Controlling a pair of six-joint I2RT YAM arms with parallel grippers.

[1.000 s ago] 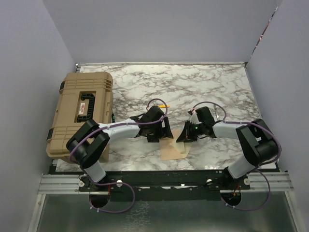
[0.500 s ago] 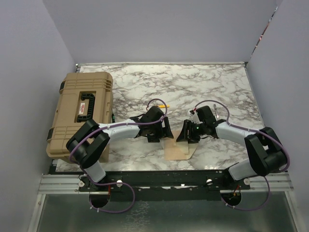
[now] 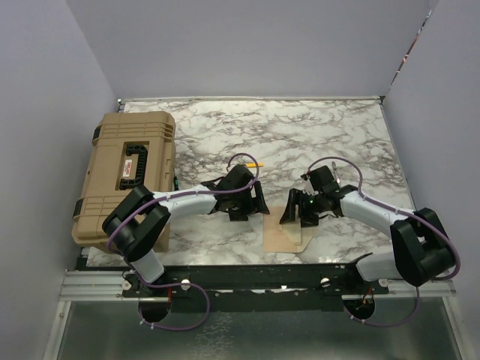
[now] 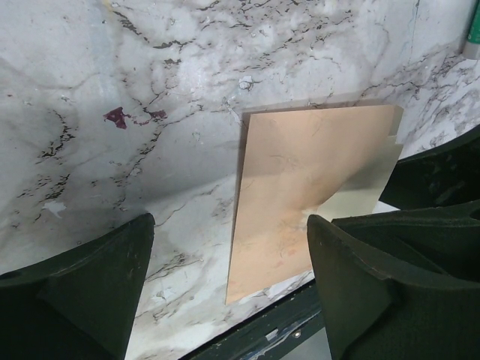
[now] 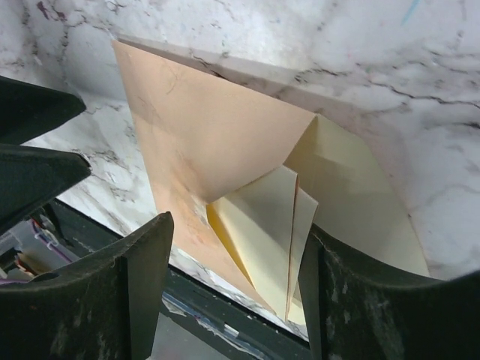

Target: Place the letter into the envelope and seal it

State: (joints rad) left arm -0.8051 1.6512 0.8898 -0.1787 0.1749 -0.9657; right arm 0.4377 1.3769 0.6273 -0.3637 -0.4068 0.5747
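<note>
The peach envelope [image 4: 285,195] lies on the marble near the table's front edge, its paler cream inside showing. From the top both read as one tan patch [image 3: 283,238]. My left gripper [image 4: 232,300] [image 3: 251,204] hovers open by the envelope's left edge, touching nothing. My right gripper [image 5: 238,247] [image 3: 298,214] is open over the envelope [image 5: 352,187]. A cream fold [image 5: 262,225] stands up between its fingers, close to the right one. Where the letter ends and the envelope's cream inside begins I cannot tell.
A tan hard case [image 3: 127,172] sits at the table's left side. The black front rail [image 3: 255,274] runs just below the papers. A small orange item [image 3: 259,163] lies behind the left gripper. Grey walls close the back and sides.
My right gripper has opened and let go of the paper it held raised, and its arm has swung right. The papers now lie flatter and further right. The left arm has not moved.
</note>
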